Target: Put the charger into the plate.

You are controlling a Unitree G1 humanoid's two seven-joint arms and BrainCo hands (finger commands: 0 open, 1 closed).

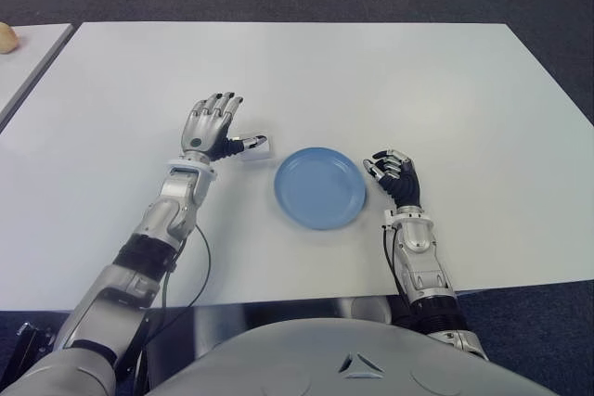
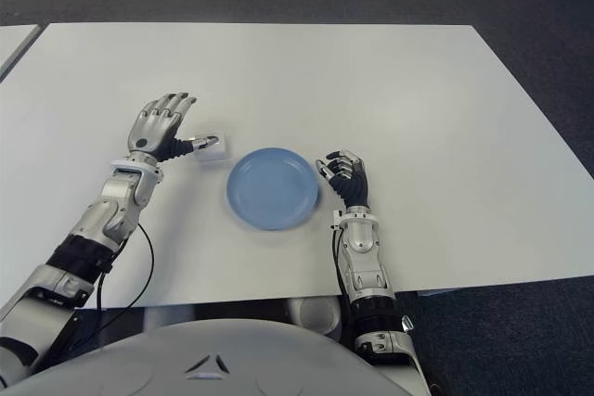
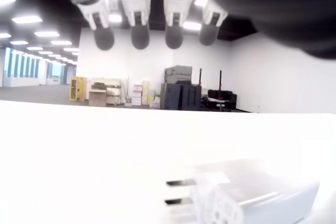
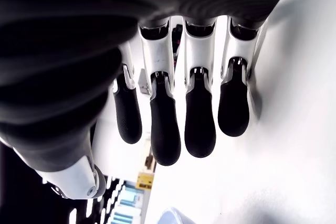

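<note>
One charger (image 1: 255, 148) beside open left hand (image 1: 210, 124), outside blue plate (image 1: 320, 187).

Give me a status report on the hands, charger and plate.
Left hand open, thumb by the charger, no grasp. Right hand curled, empty, right of the plate. Charger on the table just left of the plate. Nothing between them.
</note>
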